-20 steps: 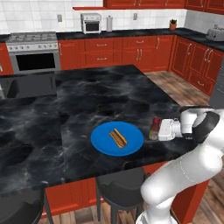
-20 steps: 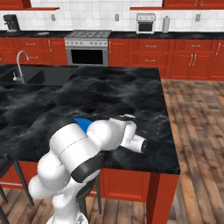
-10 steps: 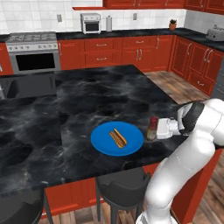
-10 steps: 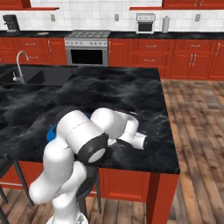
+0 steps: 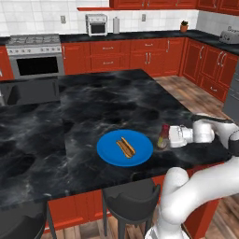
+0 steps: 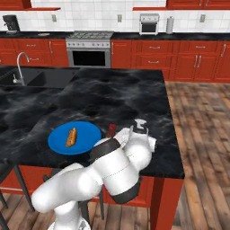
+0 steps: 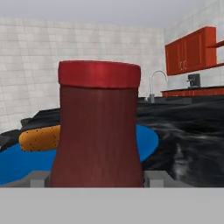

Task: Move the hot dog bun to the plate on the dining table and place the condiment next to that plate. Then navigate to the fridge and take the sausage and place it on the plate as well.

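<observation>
The condiment bottle (image 5: pixel 163 136) is kept standing on the dining table (image 5: pixel 93 102), just beside the blue plate (image 5: pixel 106 156) with the hot dog bun (image 5: pixel 125 147). Only the elbow has been swung. The gripper (image 5: pixel 168 138) is still clamped on it, so release is due.

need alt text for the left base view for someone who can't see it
A white robot arm's end effector reaches a small condiment bottle standing upright on the black marble dining table, just right of a blue plate holding a hot dog bun.
</observation>
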Robot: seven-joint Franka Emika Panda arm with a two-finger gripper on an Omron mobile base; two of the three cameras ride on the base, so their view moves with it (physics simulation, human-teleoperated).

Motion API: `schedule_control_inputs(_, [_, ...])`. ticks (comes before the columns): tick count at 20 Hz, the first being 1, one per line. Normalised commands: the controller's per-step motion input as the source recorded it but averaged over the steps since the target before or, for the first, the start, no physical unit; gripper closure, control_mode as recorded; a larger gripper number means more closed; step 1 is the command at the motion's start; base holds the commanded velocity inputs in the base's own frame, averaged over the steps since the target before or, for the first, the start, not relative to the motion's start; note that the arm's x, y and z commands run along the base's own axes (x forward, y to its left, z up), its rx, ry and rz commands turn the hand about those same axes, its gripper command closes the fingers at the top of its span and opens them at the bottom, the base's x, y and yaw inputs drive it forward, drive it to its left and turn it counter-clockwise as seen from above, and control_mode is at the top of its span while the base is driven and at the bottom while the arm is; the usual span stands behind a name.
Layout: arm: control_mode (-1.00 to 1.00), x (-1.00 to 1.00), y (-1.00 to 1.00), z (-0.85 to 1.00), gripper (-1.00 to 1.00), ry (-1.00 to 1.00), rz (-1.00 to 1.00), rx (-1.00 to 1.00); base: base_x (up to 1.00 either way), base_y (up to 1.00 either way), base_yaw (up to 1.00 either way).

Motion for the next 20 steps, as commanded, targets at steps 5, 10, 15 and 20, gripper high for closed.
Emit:
schedule_control_inputs(5, [-1.0,-0.06,0.0,-0.09,-1.0,-0.07,0.0,0.0,0.0,0.0,0.0])
schedule_control_inputs(10, [-1.0,-0.3,0.13,0.03,-1.0,-0.04,-0.04,-0.01,0.0,0.0,0.0])
schedule_control_inputs(15, [-1.0,-0.16,0.04,0.24,-1.0,-0.01,-0.05,-0.02,0.0,0.0,0.0])
schedule_control_inputs(20, [-1.0,-0.07,0.0,0.39,-1.0,-0.02,-0.06,-0.01,0.0,0.0,0.0])
